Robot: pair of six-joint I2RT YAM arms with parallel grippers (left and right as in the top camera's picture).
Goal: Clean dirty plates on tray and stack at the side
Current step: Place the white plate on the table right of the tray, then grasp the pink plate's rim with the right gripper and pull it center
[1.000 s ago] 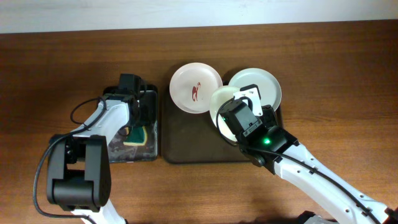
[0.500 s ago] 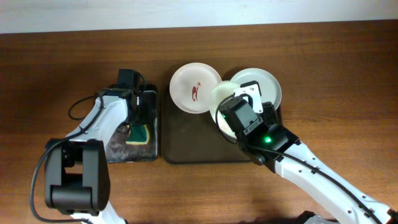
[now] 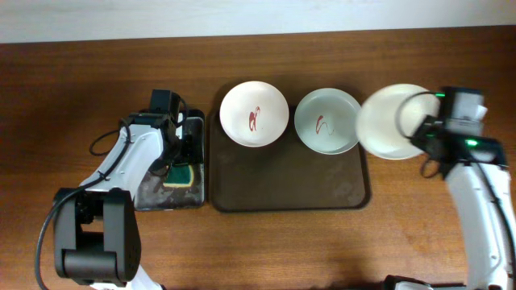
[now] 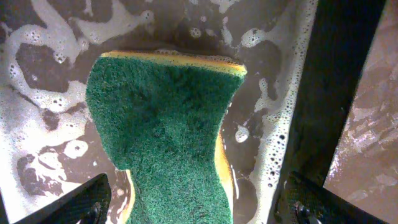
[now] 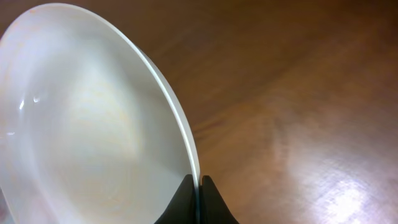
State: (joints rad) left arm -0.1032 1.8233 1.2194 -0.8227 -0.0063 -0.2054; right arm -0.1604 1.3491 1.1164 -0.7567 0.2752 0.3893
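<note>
Two sauce-marked plates sit on the dark brown tray, on a wooden table beside a pale wall. The right gripper pinches the rim of a clean white plate, held just right of the tray. The left gripper, fingers apart, hovers over a green sponge in a soapy black tray.
</note>
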